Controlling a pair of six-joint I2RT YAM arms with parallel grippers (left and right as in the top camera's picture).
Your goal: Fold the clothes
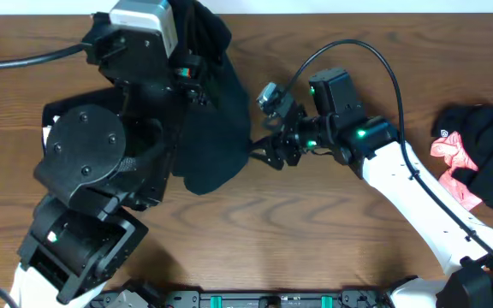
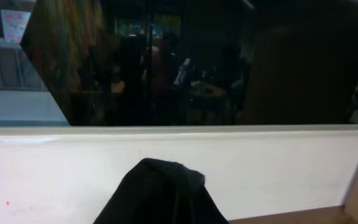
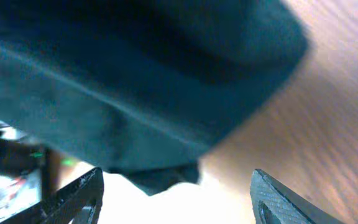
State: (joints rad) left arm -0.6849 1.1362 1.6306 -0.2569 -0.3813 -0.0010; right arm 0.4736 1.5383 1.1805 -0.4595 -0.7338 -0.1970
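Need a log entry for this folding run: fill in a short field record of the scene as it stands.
garment in work: dark garment, hanging in the air from the left gripper, upper end bunched at the left arm
left gripper: at the garment's upper end; jaws hidden, holding it up
right gripper: open, at the garment's right edge, cloth just ahead of the fingers
waiting pile: black and pink clothes, at the table's right edge
table: wood
fold state: not yet folded flat
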